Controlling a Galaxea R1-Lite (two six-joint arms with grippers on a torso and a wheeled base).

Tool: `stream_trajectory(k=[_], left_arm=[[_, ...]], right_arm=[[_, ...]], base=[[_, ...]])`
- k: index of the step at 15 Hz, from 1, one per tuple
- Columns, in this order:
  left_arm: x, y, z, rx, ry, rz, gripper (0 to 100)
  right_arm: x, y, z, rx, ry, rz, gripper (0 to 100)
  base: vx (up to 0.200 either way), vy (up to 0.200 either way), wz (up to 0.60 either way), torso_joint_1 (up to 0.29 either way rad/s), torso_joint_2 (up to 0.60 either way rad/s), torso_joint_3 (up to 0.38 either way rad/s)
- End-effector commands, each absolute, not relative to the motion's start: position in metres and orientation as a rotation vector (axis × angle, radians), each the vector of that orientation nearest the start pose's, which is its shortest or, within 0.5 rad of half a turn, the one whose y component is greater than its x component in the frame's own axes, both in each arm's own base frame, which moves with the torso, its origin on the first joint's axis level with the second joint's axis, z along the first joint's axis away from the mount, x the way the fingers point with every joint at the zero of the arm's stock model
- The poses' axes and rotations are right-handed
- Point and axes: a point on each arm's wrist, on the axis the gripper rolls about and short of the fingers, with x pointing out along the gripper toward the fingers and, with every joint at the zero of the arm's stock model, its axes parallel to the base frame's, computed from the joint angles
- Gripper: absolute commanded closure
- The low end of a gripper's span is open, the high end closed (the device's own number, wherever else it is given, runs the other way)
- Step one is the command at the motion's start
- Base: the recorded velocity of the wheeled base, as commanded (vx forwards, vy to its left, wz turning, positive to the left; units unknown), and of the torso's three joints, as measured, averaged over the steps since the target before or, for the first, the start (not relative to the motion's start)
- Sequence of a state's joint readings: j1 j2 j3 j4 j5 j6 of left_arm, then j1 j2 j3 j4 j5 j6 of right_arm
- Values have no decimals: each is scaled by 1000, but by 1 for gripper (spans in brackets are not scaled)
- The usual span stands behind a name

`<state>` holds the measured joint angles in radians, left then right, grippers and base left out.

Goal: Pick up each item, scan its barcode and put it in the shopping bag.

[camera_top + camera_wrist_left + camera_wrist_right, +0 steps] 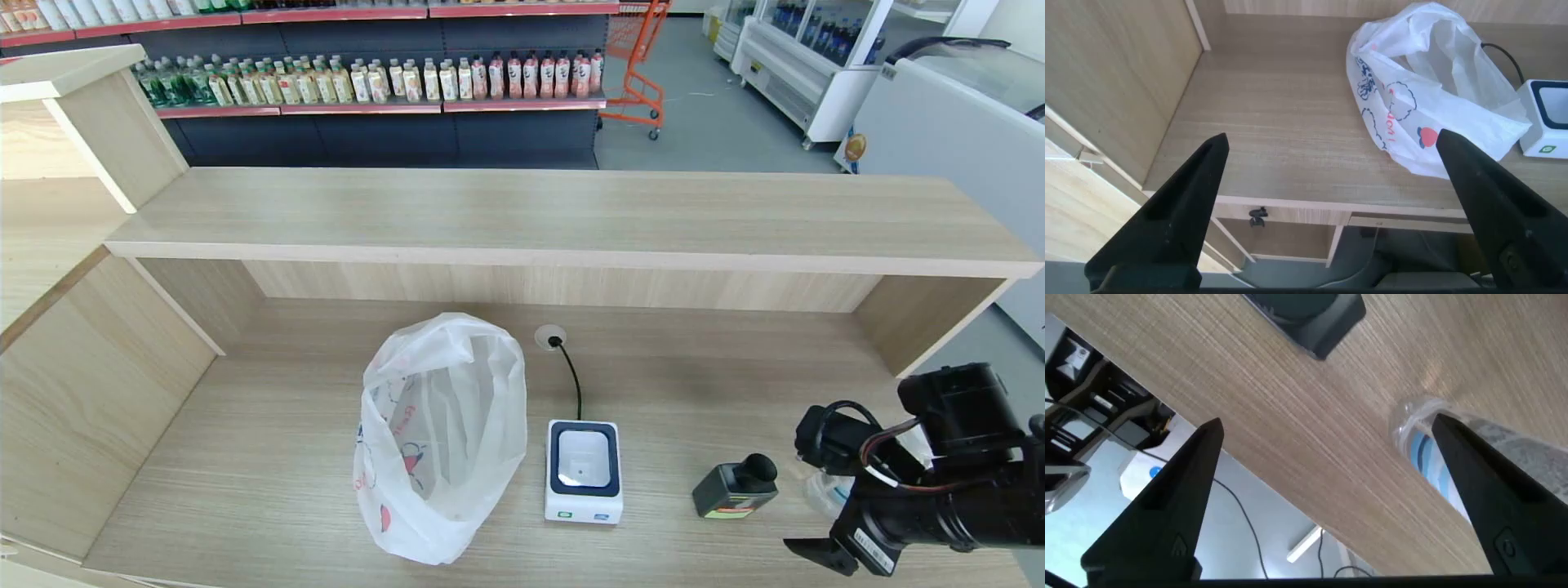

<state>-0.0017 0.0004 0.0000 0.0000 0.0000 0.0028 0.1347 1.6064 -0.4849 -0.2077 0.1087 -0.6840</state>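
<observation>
The right gripper (1327, 420) is hanging with its jaws spread wide and nothing between them, over the near edge of the wooden counter (694, 392). Just outside one jaw, a clear container with a blue band (1425, 449) is lying on the counter. Its round rim is peeking out beside that finger while much of its body is showing beyond it, running off toward the right edge of the wrist view. Farther out ahead of the jaws, a dark bottle with a round black cap (733, 490) is sitting apart from the clear container. In the head view its cap end is pointing upward. It is standing upright. Nothing is standing between these jaws and either item.

The left gripper (1333, 137) is also gaping open and empty, hovering off the counter's near edge. Ahead of it and toward its right-hand jaw, the white shopping bag (441, 433) is slumping on the counter, its mouth opening upward and its length running from near to far. Just past the bag, on the side away from the left jaws, the white scanner (583, 472) is facing its window upward. Its black cable (571, 376) is trailing back to a hole in the counter. The scanner is sitting between the bag and the dark bottle.
</observation>
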Motion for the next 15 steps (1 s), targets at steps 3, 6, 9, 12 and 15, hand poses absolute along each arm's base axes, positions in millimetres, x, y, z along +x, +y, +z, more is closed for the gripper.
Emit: stream_trajectory(k=[3, 6, 9, 12, 15], left_arm=[[-23, 0, 76, 3, 2, -2, 0], [-23, 0, 75, 3, 0, -2, 0], [-23, 0, 76, 3, 2, -2, 0], [-23, 0, 75, 3, 0, -2, 0], [-23, 0, 76, 3, 2, -2, 0]], right_arm=[[233, 37, 69, -655, 814, 569, 0], [245, 44, 59, -662, 787, 582, 0], [256, 55, 53, -659, 749, 629, 0], [265, 62, 51, -655, 722, 659, 0], [271, 68, 47, -636, 686, 717, 0]], base=[[0, 0, 0, 0, 0, 0], [0, 0, 0, 0, 0, 0], [0, 0, 0, 0, 0, 0], [0, 0, 0, 0, 0, 0], [0, 0, 0, 0, 0, 0]])
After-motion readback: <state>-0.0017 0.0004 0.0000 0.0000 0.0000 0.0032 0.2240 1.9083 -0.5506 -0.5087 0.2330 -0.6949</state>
